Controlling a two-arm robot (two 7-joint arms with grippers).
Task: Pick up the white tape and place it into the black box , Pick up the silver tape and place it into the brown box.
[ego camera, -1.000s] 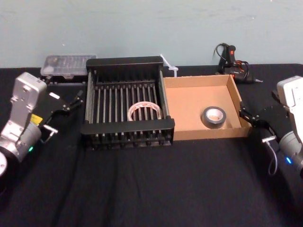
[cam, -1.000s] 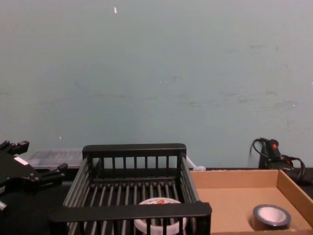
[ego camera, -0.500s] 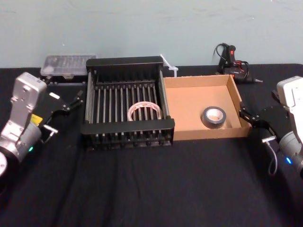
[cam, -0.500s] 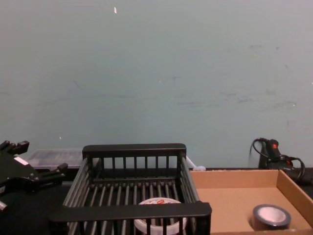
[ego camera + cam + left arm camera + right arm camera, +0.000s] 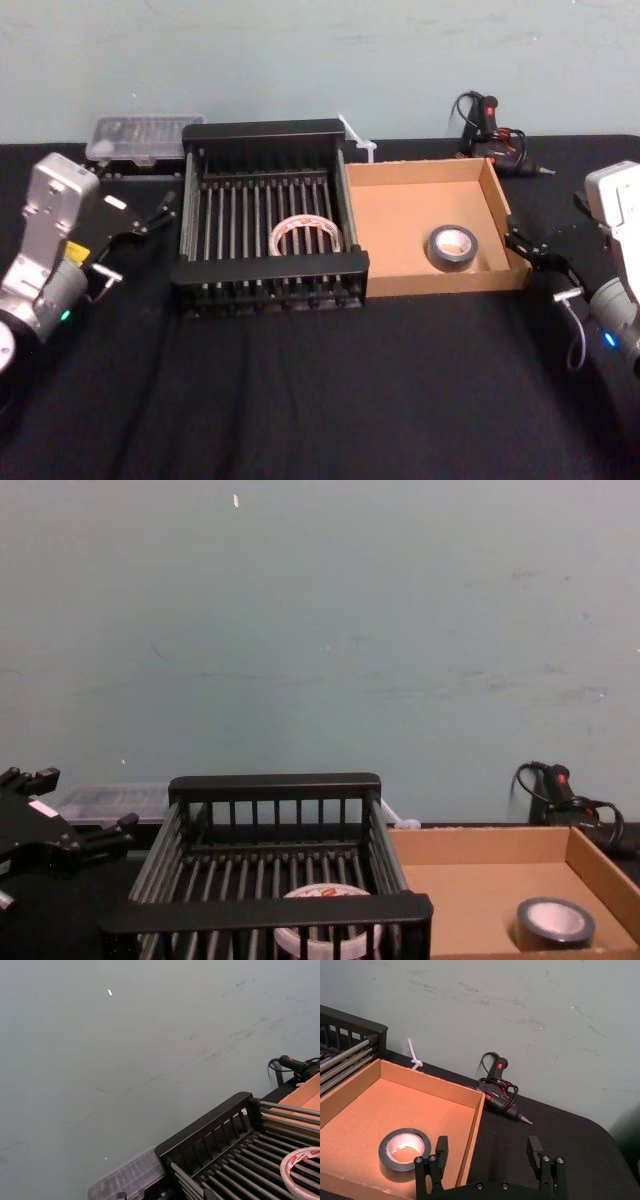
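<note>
The white tape (image 5: 306, 236) lies flat on the bars inside the black box (image 5: 268, 267), near its front wall; it also appears in the chest view (image 5: 325, 930) and the left wrist view (image 5: 302, 1170). The silver tape (image 5: 452, 247) lies inside the brown box (image 5: 420, 168), toward its front right, and the right wrist view looks down on it (image 5: 404, 1154). My left gripper (image 5: 140, 238) hangs open left of the black box, holding nothing. Just right of the brown box, my right gripper (image 5: 540, 265) stands open and empty, its fingers (image 5: 440, 1152) wide apart.
A clear plastic case (image 5: 143, 135) sits behind the black box at the back left. A black glue gun (image 5: 490, 125) with its cord lies behind the brown box. A white zip tie (image 5: 357, 137) rests between the boxes at the back. Black cloth covers the table.
</note>
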